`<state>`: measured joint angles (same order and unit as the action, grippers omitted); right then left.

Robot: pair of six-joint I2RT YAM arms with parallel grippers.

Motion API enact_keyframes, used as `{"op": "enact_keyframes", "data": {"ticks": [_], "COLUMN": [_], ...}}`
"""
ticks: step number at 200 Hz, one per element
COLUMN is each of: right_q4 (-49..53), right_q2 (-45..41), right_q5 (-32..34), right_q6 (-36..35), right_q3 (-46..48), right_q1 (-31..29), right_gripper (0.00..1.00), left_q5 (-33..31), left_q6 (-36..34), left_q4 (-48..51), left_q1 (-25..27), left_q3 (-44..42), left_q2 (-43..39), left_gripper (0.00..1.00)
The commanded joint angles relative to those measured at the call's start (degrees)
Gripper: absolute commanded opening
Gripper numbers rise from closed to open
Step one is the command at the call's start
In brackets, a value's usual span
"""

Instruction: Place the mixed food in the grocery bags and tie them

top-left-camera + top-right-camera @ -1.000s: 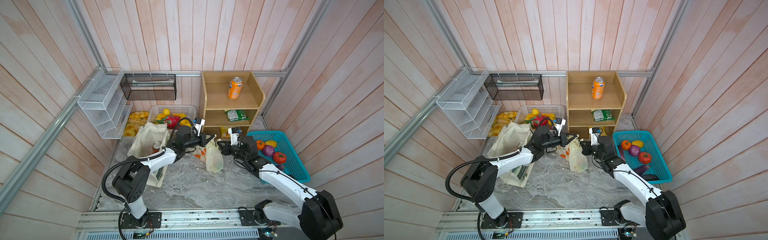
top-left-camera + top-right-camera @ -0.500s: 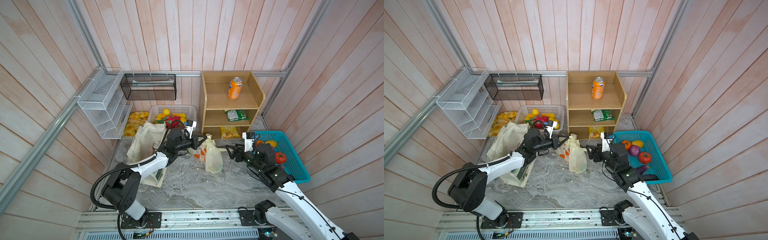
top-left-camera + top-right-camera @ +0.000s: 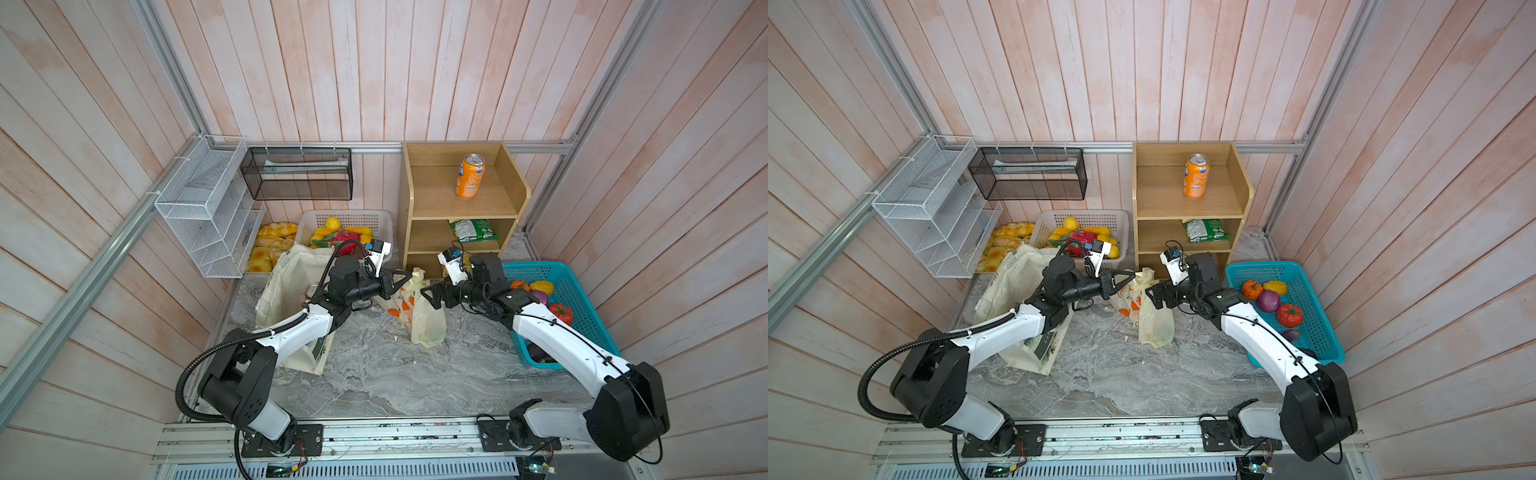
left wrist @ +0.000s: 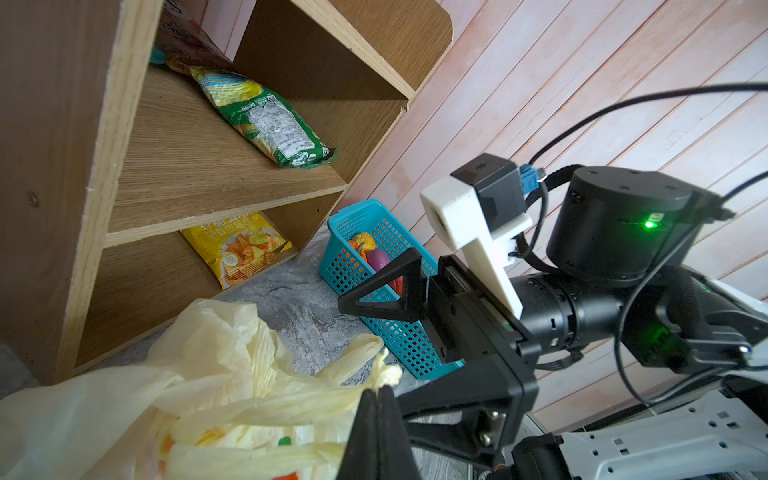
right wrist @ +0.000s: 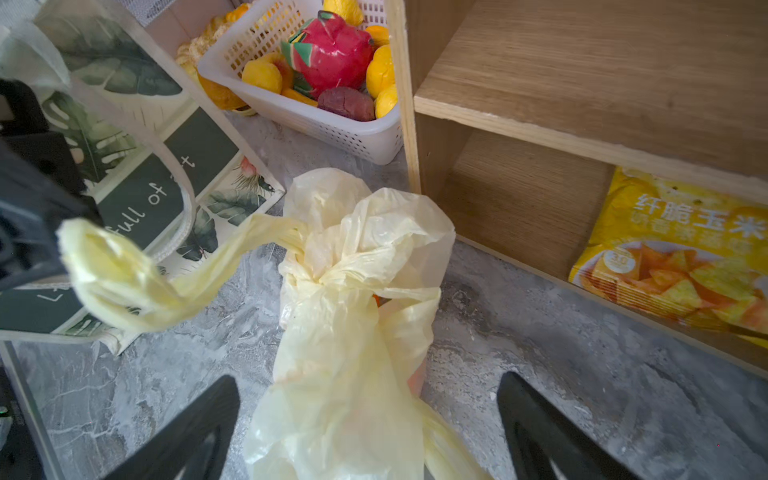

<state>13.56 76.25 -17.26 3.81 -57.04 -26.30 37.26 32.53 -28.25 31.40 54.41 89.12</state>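
Mid-table (image 3: 374,374), the plastic bag (image 3: 428,328) stands upright with its neck gathered into a knot (image 5: 320,270). My left tool (image 4: 378,399) is pinched tight on one handle strand (image 5: 166,291), which it draws out leftward; I judge this puts tension on the knot. My right tool (image 3: 428,296) sits close against the bag's right side, jaws wide and gripping nothing. Further left, the canvas tote (image 3: 286,274) gapes untied, and a can top (image 3: 311,291) shows inside. The orange can (image 3: 469,176) on the far shelf (image 3: 461,208) is not for packing.
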Motion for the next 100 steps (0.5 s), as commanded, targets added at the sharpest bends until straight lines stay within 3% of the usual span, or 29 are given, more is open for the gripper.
{"op": "enact_keyframes", "data": {"ticks": [1,81,100], "right_q4": [0.1,-5.0,-5.3], "right_q2": [2.2,14.6,16.4], "right_q5": [-2.4,-8.9,-10.3], "right_q6": [-3.2,-3.4,-3.3], "right_q3": [-2.3,-4.7,-4.9], "right_q1": [-0.5,-1.0,-1.7], "right_gripper": [0.98,0.98,0.91], "left_q5": [1.0,1.9,2.3], "left_q6": [-1.2,-1.3,-1.2], "left_q4": [-0.8,-0.4,-0.4], "left_q1": [-0.5,-0.9,-1.1], "left_q3": [-0.7,-0.1,0.0], "left_q2": [-1.5,-1.3,-1.1], "left_gripper": [0.0,0.0,0.0]}}
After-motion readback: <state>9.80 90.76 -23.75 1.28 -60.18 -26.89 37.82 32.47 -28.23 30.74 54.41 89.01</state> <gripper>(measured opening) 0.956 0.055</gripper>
